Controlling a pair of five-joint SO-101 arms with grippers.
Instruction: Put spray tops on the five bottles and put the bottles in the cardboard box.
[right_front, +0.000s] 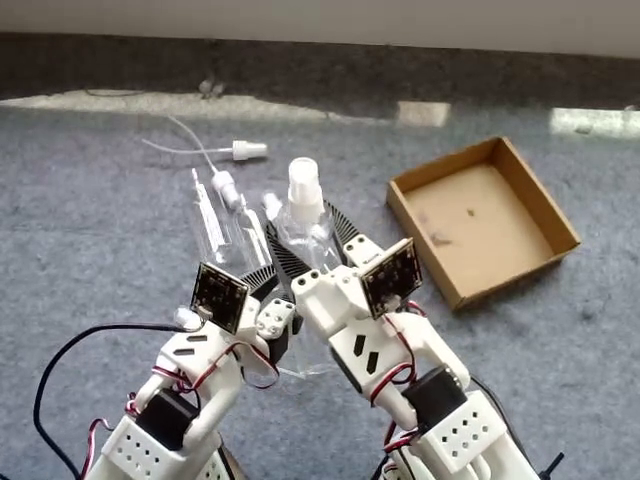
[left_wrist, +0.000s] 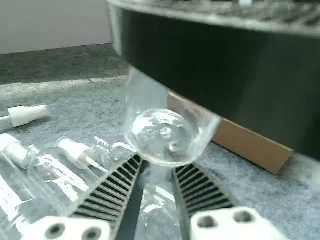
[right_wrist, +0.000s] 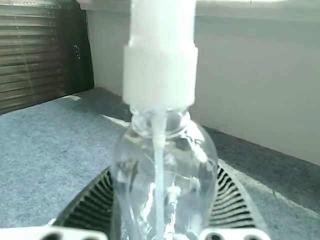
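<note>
Heads up, your right gripper (right_wrist: 162, 172) is clamped around the clear bottle (right_front: 305, 228), one ribbed finger on each side of its body. The bottle already has a white spray top (right_front: 303, 180) on its neck, and you can see the dip tube running down inside it in the right wrist view.

Your left gripper (left_wrist: 157, 165) sits right beside it, with the jaws parted a little and nothing pinched between them as far as I can tell. The bottle's round bottom hangs just past those fingertips, up off the grey table (right_front: 100, 260).

Behind the left arm, a couple more clear bottles (right_front: 222, 222) lie on their sides close together, and at least one has a sprayer on it. A loose spray top (right_front: 247, 150) with its thin tube lies a bit farther back, apart from them.

The cardboard box (right_front: 485, 215) sits open on the right side of the table, well apart from the held bottle.
</note>
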